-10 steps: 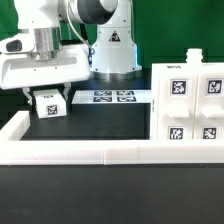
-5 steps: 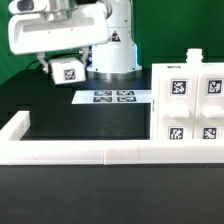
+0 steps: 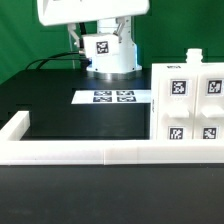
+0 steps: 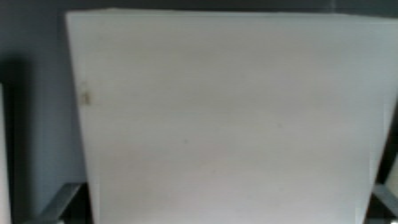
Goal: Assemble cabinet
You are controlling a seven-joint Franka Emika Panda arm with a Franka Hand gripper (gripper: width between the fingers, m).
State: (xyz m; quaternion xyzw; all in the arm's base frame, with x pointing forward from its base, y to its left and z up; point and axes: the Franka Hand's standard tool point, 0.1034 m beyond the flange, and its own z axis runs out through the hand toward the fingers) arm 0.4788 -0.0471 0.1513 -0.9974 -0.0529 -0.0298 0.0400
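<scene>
The gripper holds a small white block up in the air at 12 o'clock in the exterior view. The block is smooth plastic with a square black-and-white tag. The boxy cabinet body sits at 3 o'clock on the black table. I cannot see inside it. The flat marker board lies near the middle.

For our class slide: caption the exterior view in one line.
Gripper holds a tagged white cabinet part aloft; the cabinet box sits at the exterior view's right.

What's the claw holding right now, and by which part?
A white, tagged cabinet part, up in the air; the claw clamps it across two opposite sides.
</scene>
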